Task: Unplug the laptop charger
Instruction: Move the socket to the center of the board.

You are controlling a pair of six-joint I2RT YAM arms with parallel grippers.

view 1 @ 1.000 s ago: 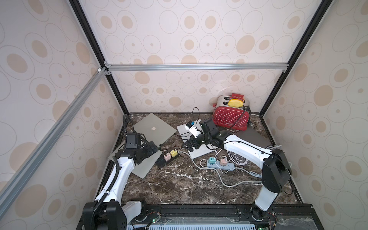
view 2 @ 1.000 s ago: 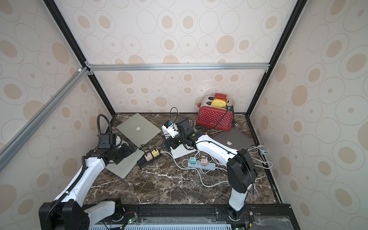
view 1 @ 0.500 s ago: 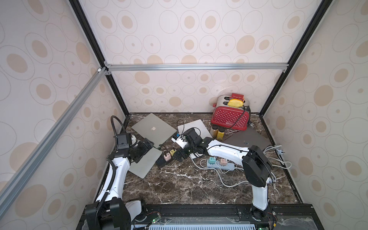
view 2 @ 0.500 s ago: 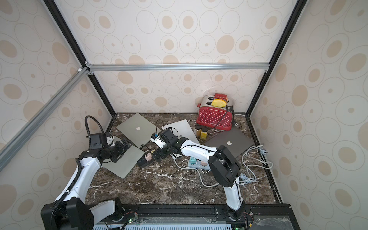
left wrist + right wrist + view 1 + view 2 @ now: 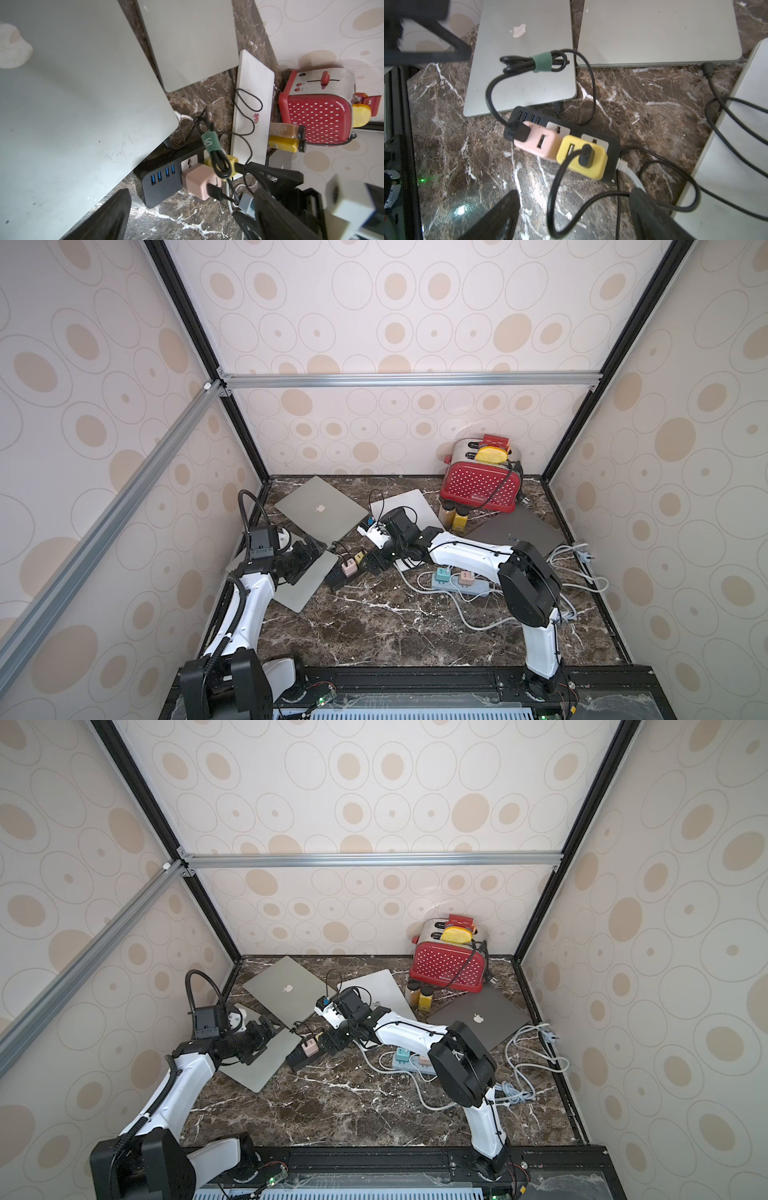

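Observation:
A black power strip lies on the marble beside a silver laptop. Two charger cubes are plugged into it: a pink one and a yellow one. The pink cube's black cable, bundled with a green tie, runs to that laptop's edge. My right gripper is open just beside the yellow cube, whose cable loops on the table between the fingers. My left gripper is open over the laptop's corner, a short way from the strip.
A second silver laptop, a white laptop and a dark grey laptop lie behind. A red toaster and two spice bottles stand at the back. A blue-grey power strip and loose white cables lie to the right.
My right gripper has swung left from the white laptop down to the black power strip, and its fingers have narrowed slightly. The left gripper stayed over the silver laptop, shifting only a little.

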